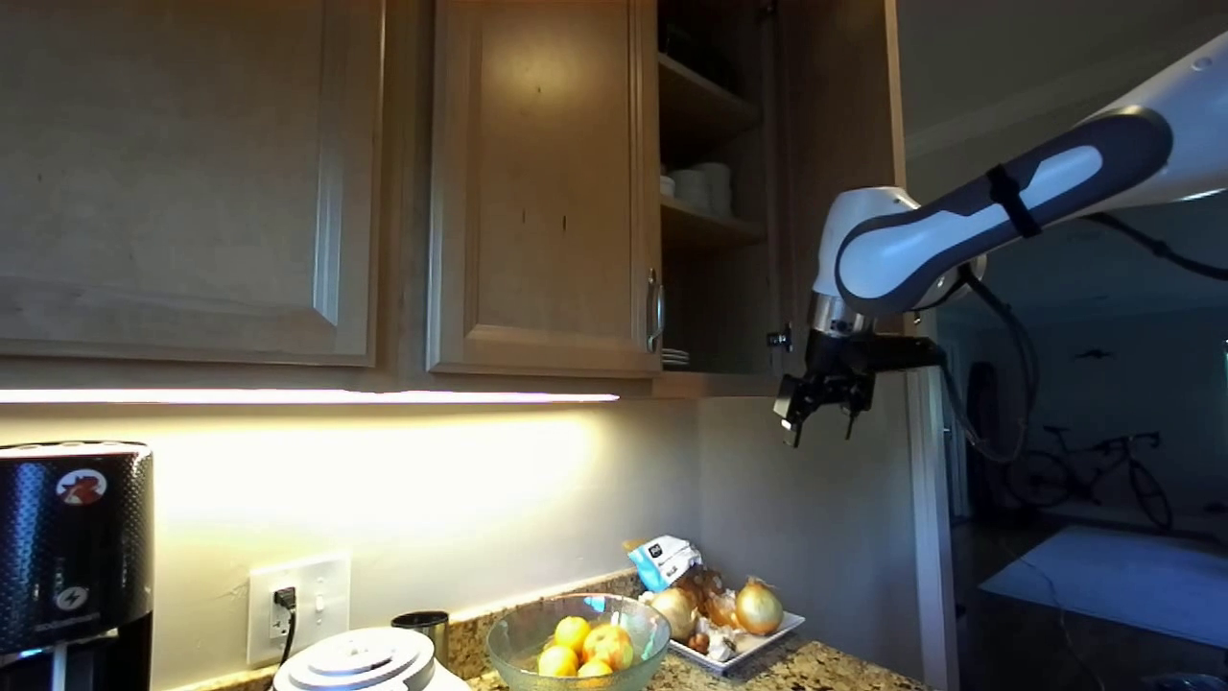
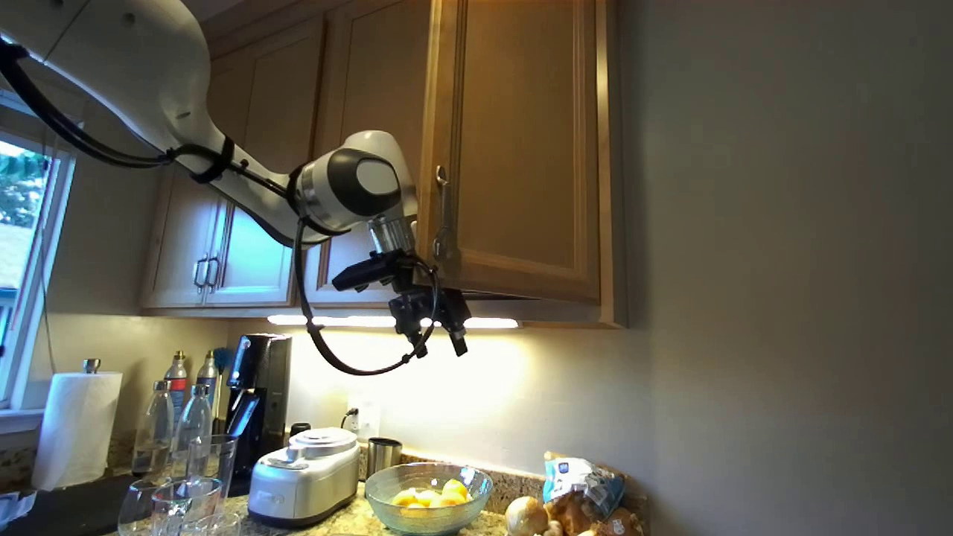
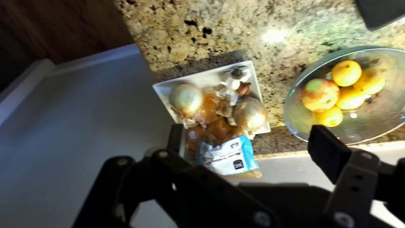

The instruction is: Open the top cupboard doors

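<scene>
With the Robotiq gripper [image 1: 820, 434] wide-spread and empty, below the silver bar handle [image 1: 659, 317]: rise, straddle it, then swing the cupboard door [image 1: 552, 192] gently further open.

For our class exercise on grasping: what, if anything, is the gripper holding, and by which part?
Nothing is held: the gripper is open, its fingers apart.

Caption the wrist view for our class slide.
Beyond the open fingers: onions on a white dish, fruit in a glass bowl.
</scene>
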Controlling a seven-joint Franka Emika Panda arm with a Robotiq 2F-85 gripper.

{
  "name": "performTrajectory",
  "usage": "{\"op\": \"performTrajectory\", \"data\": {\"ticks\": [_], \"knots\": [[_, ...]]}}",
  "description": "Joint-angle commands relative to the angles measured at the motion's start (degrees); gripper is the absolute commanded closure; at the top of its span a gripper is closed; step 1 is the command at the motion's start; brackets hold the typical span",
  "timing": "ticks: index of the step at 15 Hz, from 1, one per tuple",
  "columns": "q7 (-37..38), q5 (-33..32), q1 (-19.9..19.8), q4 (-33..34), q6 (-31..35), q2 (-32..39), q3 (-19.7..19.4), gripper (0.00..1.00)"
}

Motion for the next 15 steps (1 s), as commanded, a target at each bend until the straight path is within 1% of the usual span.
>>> {"op": "performTrajectory", "data": {"ticks": [1, 5, 8, 12, 14, 15], "knots": [[3.61, -4.88, -4.98, -4.43, 0.20, -3.81, -1.39, 0.00], [3.77, -8.97, -9.01, -7.02, -1.51, -4.98, -2.89, 0.00], [2.50, -9.36, -9.55, -8.60, -2.44, -4.96, -3.53, 0.00], [0.79, -8.11, -8.37, -9.85, -2.51, -5.04, -3.64, 0.00], [-3.65, -4.63, -6.12, -10.00, -2.98, -5.19, -4.40, 0.00], [-7.61, -1.49, -4.07, -9.99, -3.14, -5.46, -5.12, 0.00]]}}
